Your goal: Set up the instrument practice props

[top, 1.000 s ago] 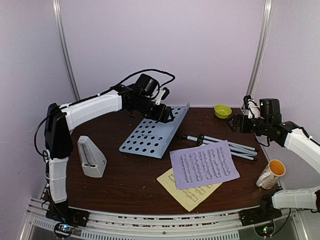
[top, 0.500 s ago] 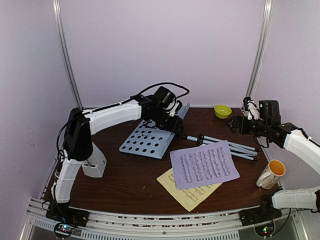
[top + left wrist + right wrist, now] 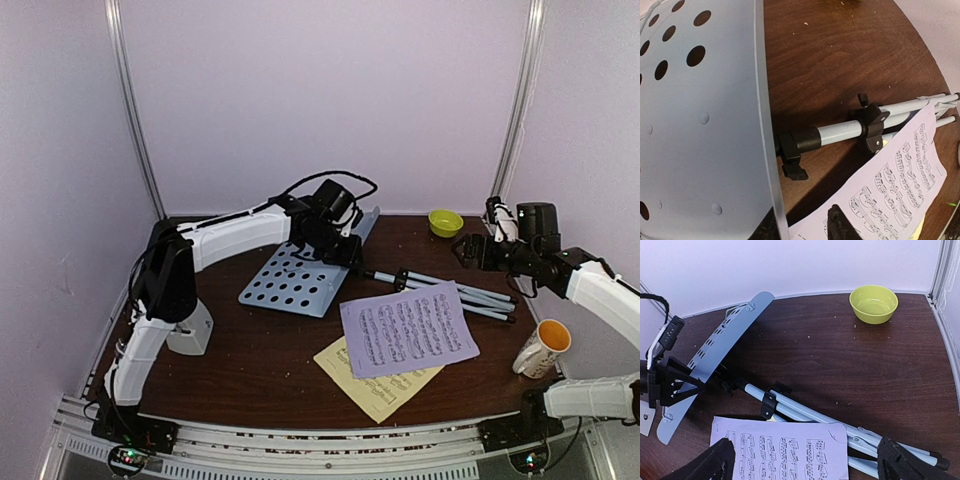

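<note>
Left tool [image 3: 345, 247] reaches far forward and low; right tool [image 3: 466, 247] hovers spread wide.

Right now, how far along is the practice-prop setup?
Nothing looks finished. In hand: the left jaws straddle the edge of the grey stand desk, not clamped; the right jaws hang open over the folded tripod lying flat. Left: get the tripod upright, put the lilac page and yellow page on the desk, and place the metronome, half hidden behind the left arm.
</note>
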Tool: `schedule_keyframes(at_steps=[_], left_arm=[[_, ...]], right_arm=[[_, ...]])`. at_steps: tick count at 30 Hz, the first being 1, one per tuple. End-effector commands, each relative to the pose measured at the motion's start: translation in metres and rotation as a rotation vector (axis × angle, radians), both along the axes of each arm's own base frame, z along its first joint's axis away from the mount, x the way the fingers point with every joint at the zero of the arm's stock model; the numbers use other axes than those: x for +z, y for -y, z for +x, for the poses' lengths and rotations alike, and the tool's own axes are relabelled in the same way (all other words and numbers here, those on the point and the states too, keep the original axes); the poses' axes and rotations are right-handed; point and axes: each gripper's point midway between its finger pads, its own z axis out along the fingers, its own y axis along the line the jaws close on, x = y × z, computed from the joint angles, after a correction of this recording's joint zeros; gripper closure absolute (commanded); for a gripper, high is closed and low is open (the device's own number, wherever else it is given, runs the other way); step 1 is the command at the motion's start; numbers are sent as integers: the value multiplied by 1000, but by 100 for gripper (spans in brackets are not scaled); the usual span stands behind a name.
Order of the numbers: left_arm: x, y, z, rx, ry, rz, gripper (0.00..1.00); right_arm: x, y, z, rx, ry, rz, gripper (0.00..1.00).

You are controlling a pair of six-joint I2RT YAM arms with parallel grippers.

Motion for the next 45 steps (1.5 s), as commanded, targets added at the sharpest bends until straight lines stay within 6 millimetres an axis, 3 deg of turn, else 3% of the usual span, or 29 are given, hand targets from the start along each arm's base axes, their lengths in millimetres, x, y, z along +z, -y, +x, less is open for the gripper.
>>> schedule_keyframes(at_steps=[1,7,12,20,28,37,45], left_arm=[[-13,14,2,19,-12,-7,70],[-15,8,11,75,5,28,83],[14,2,22,129,74,20,99],[102,-3,40,180,247,-105,100],[208,-24,49,203,528,-160,100],[289,-48,40,148,809,-110,100],[365,-70,14,107,1120,-27,100]], right_arm=[[0,-3,0,5,7,11,0],[0,-2,0,0,8,7,0],[0,-1,0,-3,11,3,0],[2,1,-1,-6,13,-4,0],[9,2,-5,-6,33,-7,0],[27,-1,-10,17,109,13,0],[44,-7,-14,67,185,16,0]])
